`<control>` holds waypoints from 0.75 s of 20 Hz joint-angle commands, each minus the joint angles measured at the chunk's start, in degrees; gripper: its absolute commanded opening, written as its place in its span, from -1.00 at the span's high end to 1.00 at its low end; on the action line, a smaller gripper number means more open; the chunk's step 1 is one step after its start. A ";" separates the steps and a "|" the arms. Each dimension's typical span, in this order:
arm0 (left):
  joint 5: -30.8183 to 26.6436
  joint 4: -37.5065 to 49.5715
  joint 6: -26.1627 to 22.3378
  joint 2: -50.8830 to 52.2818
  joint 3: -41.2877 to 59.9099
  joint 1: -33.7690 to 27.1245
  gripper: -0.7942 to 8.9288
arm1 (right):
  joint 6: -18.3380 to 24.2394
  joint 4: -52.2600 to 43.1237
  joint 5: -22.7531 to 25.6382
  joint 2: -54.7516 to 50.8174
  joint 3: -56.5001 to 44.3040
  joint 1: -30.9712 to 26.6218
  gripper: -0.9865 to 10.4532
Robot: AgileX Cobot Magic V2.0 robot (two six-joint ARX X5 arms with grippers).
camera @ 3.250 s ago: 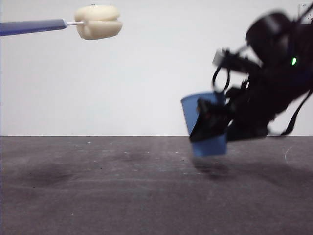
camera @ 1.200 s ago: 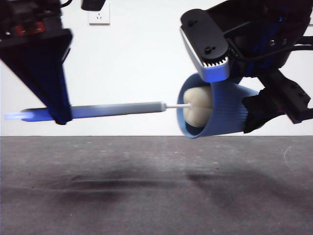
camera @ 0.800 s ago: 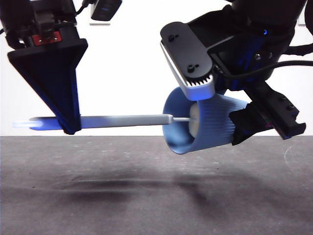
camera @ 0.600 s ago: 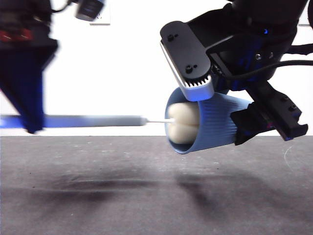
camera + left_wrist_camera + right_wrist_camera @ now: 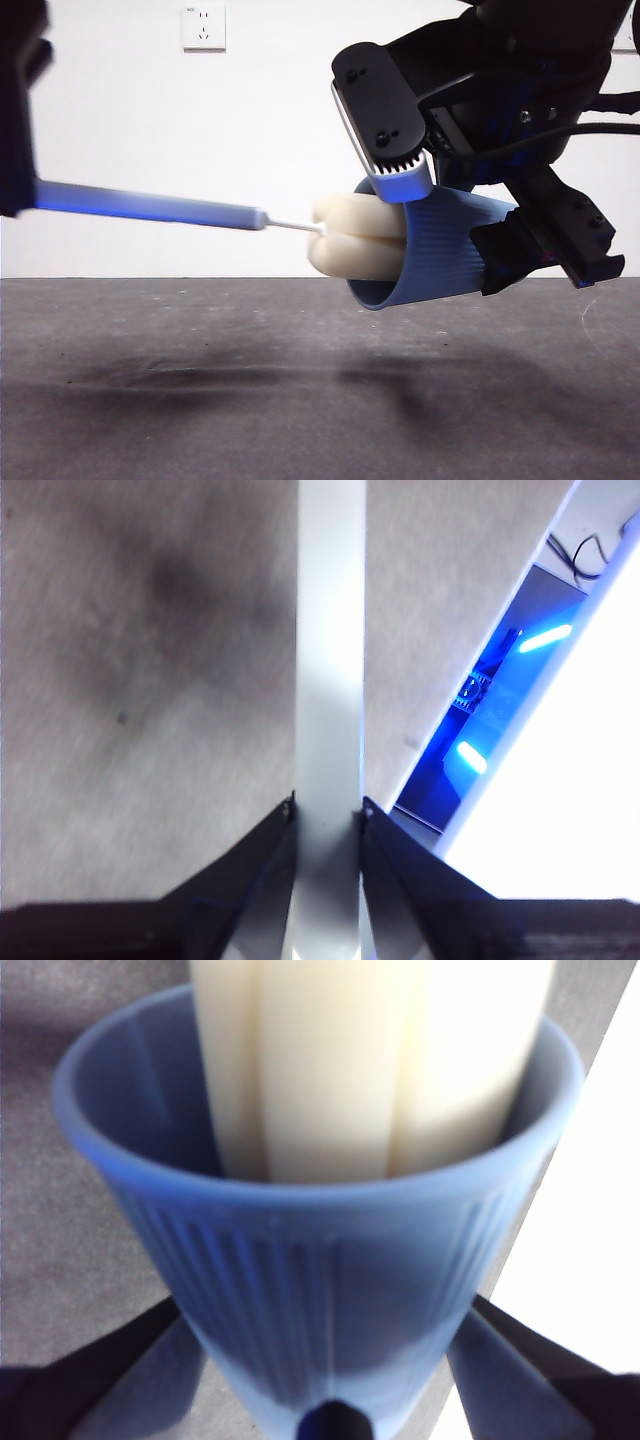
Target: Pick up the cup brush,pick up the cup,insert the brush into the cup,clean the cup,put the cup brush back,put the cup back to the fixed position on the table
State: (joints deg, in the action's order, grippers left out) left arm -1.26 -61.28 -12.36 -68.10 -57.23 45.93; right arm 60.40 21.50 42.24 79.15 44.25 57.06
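Cup: blue ribbed plastic tumbler, on its side in the air above dark grey matte table, clamped by right gripper
Brush: cream lobed sponge head half inside cup mouth; slim grey handle pinched by left gripper

One cup brush, one cup

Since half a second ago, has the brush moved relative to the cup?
Yes. The brush has slid partly out of the cup, away from its base; the cup stayed put.
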 commanded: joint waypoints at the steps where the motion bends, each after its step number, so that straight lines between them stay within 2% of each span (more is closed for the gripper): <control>1: 0.04 2.97 0.57 -3.19 -0.24 0.22 0.85 | -0.61 -0.33 -0.17 0.35 0.17 0.79 0.86; 6: 4.81 13.92 2.51 -8.96 -0.24 0.26 0.85 | -1.07 -2.05 -1.62 0.35 0.17 2.01 0.86; 8: 4.74 15.58 3.43 -9.70 -0.24 0.35 0.85 | -1.07 -2.64 -1.84 0.35 0.17 2.38 0.86; 12: 4.00 13.70 3.80 -9.73 -0.24 0.02 0.85 | -2.14 -2.54 -1.33 0.35 0.17 2.36 0.86; 15: -1.97 8.66 5.33 -9.35 -0.24 -0.35 0.85 | -4.94 -1.49 -0.48 0.35 0.17 2.32 0.86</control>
State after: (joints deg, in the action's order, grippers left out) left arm -1.39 -52.51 -10.76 -77.52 -57.23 46.15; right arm 57.54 19.66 41.85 79.18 44.25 59.11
